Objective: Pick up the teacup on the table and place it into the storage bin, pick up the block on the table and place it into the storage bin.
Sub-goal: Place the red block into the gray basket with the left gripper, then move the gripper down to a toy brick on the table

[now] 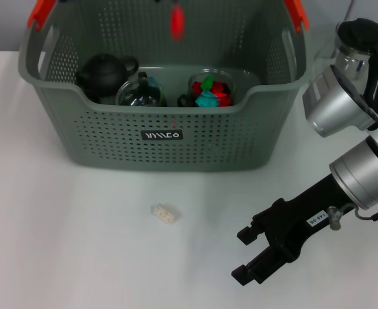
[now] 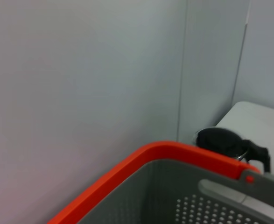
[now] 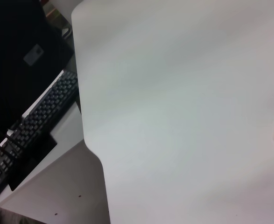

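**A:** So which step is this? Teacups look to be sitting in the storage bin (image 1: 163, 138) already, next to a black teapot (image 1: 105, 72).

**B:** Block step, I'd say. The small pale block (image 1: 164, 213) lies on the white table (image 1: 60, 244) just in front of the bin. The right gripper (image 1: 242, 255) hangs well off to its right, fingers apart, empty. The left one needs to swing in, drop over the block, and pinch. Left gripper isn't visible.
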Controlling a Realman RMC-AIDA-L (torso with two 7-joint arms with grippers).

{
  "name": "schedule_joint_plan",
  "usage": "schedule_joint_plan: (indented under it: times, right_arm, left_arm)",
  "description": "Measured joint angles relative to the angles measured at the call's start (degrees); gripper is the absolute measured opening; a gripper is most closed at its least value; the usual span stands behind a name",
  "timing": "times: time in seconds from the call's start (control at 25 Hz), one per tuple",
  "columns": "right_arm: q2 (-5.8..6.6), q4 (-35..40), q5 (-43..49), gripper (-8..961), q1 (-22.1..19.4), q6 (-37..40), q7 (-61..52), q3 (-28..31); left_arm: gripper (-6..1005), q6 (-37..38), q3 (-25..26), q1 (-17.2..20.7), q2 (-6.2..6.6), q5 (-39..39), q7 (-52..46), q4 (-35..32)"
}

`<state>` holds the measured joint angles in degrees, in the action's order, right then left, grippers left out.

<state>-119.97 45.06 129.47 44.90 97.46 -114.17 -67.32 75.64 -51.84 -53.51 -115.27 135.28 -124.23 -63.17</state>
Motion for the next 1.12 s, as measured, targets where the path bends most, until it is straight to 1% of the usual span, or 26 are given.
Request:
schedule_joint_plan:
  times: [0.2, 0.28, 0.4, 0.44, 0.52, 0.56, 0.68, 0.8, 0.88, 0.96, 1.0, 1.12]
  right_arm:
    - [0.00, 0.0, 0.0, 947, -0.1, 0.0, 0.0, -0.1]
    - [-0.03, 0.0, 0.0, 947, -0.2, 0.0, 0.0, -0.1]
    - [-0.07, -0.1, 0.0, 946, -0.2, 0.0, 0.2, -0.1]
    - [-0.07, -0.1, 0.0, 946, -0.2, 0.0, 0.3, -0.1]
    - [-0.09, -0.2, 0.0, 946, -0.2, -0.1, 0.3, -0.1]
    - [-0.09, -0.2, 0.0, 946, -0.2, -0.1, 0.3, -0.1]
    - [-0.04, -0.2, 0.0, 946, -0.2, -0.2, 0.3, -0.1]
    - [0.06, -0.2, 0.0, 946, -0.2, -0.4, 0.2, -0.1]
    - [0.19, -0.2, 0.0, 946, -0.2, -0.4, 0.1, 0.0]
    - [0.33, -0.2, 0.0, 946, -0.2, -0.4, 0.1, 0.2]
    - [0.44, -0.2, 0.0, 947, -0.2, -0.5, 0.0, 0.2]
    - [0.83, -0.2, 0.0, 947, -0.2, -0.5, 0.0, 0.4]
  left_arm:
    - [303, -0.5, -0.2, 0.2, -0.83, 1.0, 0.0, -1.3]
    - [405, 0.0, -0.1, 0.8, -1.15, 0.9, 0.0, -3.7]
    - [557, 2.2, 0.1, 3.0, -1.97, 0.1, 0.0, -9.6]
    - [591, 3.5, 0.1, 4.0, -2.36, -0.4, 0.0, -12.5]
    - [660, 7.3, 0.2, 6.3, -3.03, -2.1, 0.2, -18.2]
    - [694, 10.6, 0.1, 7.9, -3.42, -3.7, 0.6, -21.8]
    - [787, 19.3, -0.3, 11.6, -4.54, -8.2, 2.6, -29.1]
    - [857, 28.9, -0.4, 16.0, -5.96, -13.6, 5.9, -34.7]
    - [905, 33.7, -1.1, 18.7, -6.93, -15.5, 8.1, -37.6]
    - [952, 35.5, -3.4, 22.5, -7.83, -15.7, 10.4, -39.9]
    - [952, 35.7, -5.0, 24.5, -8.03, -15.5, 11.8, -40.8]
    - [952, 35.5, -10.4, 29.1, -8.04, -13.5, 16.7, -41.5]
